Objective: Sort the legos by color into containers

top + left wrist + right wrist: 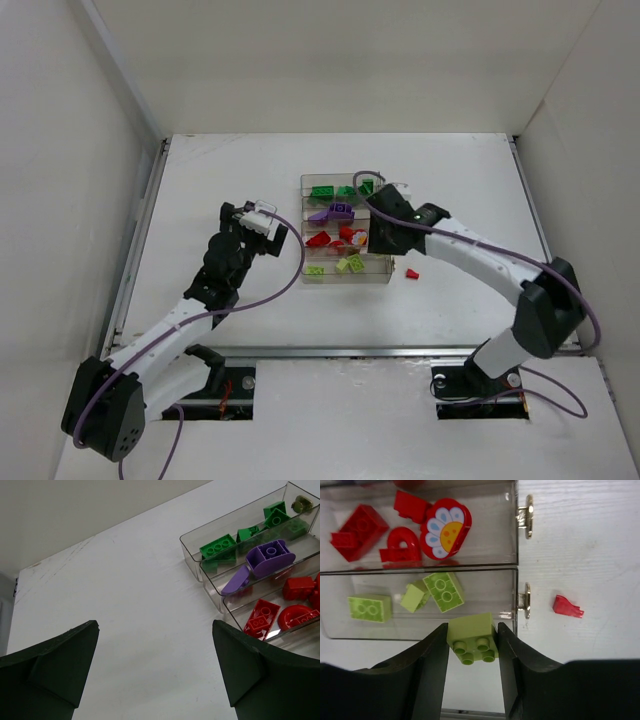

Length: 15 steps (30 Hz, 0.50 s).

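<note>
The clear tray (303, 250) lies mid-table with four rows: green legos (322, 191) farthest, then purple (335, 211), red (320, 239) and lime (348, 265) nearest. My right gripper (375, 203) hangs above the tray's right end, shut on a lime four-stud brick (472, 637), which sits over the outer wall of the lime row (370, 608). A small red piece (568, 607) lies loose on the table right of the tray (515, 540). My left gripper (155, 625) is open and holds nothing, left of the tray (192, 555).
White walls (90, 150) enclose the table on three sides. A metal rail (330, 351) runs along the near edge. Metal clasps (525, 516) stick out from the tray's right end. A red piece with a flower print (446, 528) lies in the red row.
</note>
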Motion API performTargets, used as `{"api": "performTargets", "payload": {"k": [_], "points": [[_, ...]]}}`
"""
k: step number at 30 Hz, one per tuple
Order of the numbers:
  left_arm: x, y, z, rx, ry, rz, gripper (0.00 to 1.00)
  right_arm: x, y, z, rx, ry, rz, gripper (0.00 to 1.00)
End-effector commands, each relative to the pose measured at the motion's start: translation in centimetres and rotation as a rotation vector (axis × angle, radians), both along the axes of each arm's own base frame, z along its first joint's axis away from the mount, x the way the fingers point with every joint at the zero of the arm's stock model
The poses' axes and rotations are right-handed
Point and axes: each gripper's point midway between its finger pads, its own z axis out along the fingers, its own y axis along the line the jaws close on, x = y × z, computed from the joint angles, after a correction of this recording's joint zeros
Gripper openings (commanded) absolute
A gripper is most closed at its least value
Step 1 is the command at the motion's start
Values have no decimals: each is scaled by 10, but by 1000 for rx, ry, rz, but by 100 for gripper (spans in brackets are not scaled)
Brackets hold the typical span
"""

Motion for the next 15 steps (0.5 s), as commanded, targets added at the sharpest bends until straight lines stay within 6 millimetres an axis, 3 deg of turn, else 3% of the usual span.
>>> {"api": "performTargets", "payload": {"k": [1,2,3,5,6,7,9,12,13,15], "points": [[-2,5,11,-9,-42,23,95,3,21,-11,-26,34,142,11],[-2,6,9,-5,-34,23,95,7,25,-10,-18,23,142,16],[-2,6,9,-5,-34,23,95,7,26,-17,-23,43,147,34],[-2,6,9,-5,-34,23,95,8,29,-15,-24,49,159,62],[-2,6,9,-5,-34,23,95,10,31,-11,-18,41,159,82],[-2,6,9,-5,-34,23,95,10,31,-11,-18,41,159,90],[-2,6,9,-5,-34,23,95,11,35,-7,-3,36,165,98],[-3,4,4,3,-17,13,95,13,30,14,34,-2,142,98],[-3,4,3,3,-17,13,95,14,26,30,67,-36,122,99],[-3,3,3,-6,-15,14,95,19,2,34,108,-40,11,99]]}}
